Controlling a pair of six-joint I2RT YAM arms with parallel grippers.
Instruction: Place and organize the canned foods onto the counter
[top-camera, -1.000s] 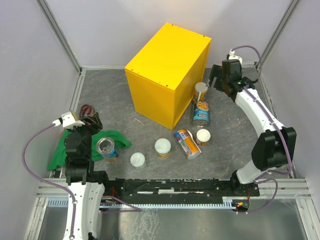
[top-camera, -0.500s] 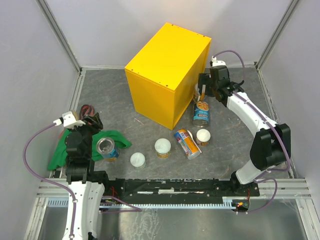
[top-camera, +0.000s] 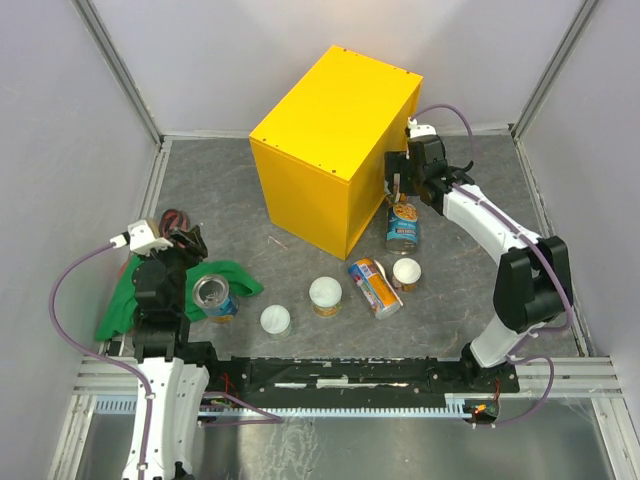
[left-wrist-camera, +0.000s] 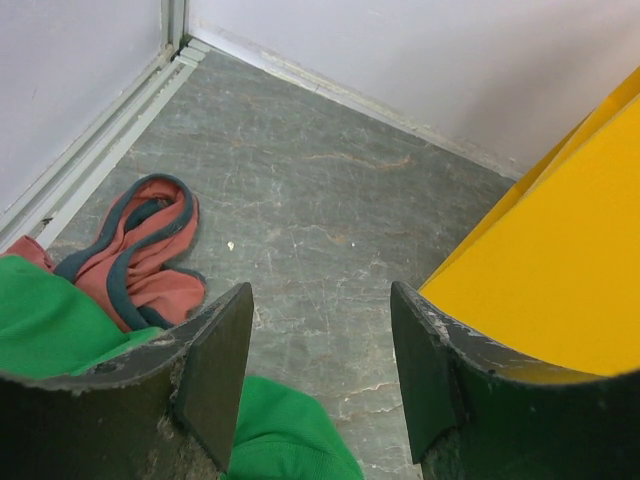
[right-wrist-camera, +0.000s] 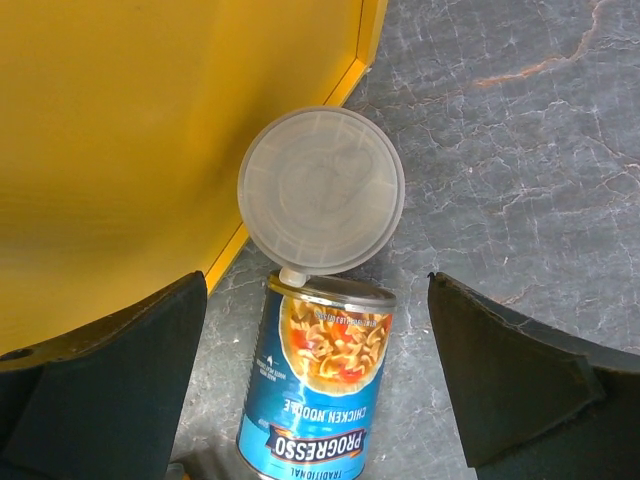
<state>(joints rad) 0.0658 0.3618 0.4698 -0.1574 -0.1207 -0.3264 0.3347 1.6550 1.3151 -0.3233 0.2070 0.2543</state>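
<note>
Right claw (right-wrist-camera: 318, 285) spread wide above the tall slim can with round white plastic lid (right-wrist-camera: 322, 188), upright on the grey desk (right-wrist-camera: 520, 120) against the yellow box-shaped cabinet (right-wrist-camera: 120, 130), blue Progresso soup can (right-wrist-camera: 320, 390) just beside. Left claw (left-wrist-camera: 320, 310) fingers apart, empty, near green cloth (left-wrist-camera: 40, 320).

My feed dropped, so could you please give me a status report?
Right gripper open, above white-lidded can. Left gripper open, empty. No cans on counter yet. Blue soup can and counter wall close by.
</note>
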